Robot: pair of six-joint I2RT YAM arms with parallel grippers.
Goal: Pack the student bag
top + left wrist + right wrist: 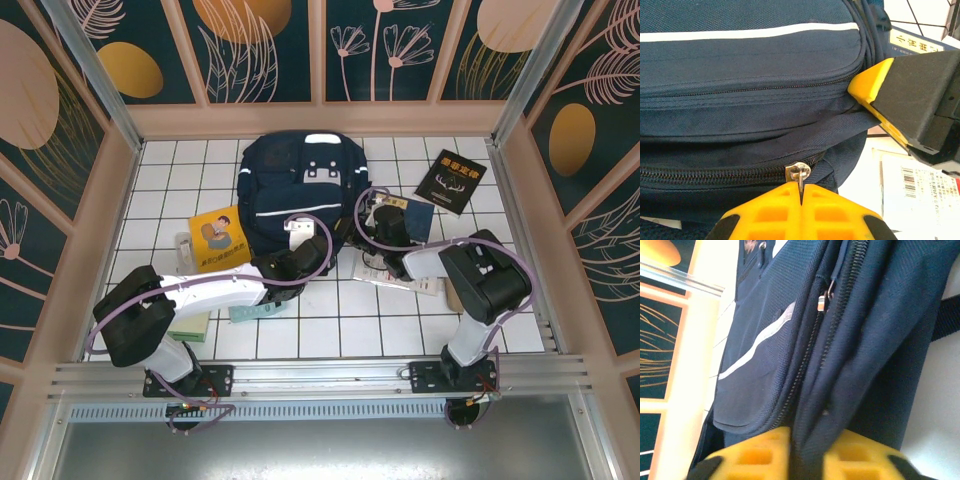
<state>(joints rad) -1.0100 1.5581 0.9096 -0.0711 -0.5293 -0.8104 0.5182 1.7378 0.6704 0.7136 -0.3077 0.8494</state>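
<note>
- Top external view, left side: a yellow book [220, 238] is seen lying flat on the tiles just beside the student bag [295, 185]. It is judged to be waiting to be packed.
- Centre, upper half of the frame: the student bag is laid flat with its front pocket and white stripe facing up, within reach of both arms.
- At the bag's lower edge the left gripper [298, 252] is pressed in. In the left wrist view its yellow fingers [775, 210] are clenched on the zipper pull [799, 172], and the teeth to the left of the slider are meshed. The grasp is judged to be for drawing the zip open.
- At the bag's right side the right gripper [372, 232] is set. In the right wrist view its fingers [760, 455] are closing on a fold of the bag's navy fabric, probably to brace the bag against the zip's drag.
- Right side: a printed sheet [400, 275] lies under the right arm, and a black booklet [450, 180] lies in the upper right, apart from the bag.
- The table [330, 320] is covered in white square tiles. It is enclosed by navy wall panels [260, 50] with gold and pink plant shapes, and an aluminium rail [320, 375] along the bottom carries the arm bases.
</note>
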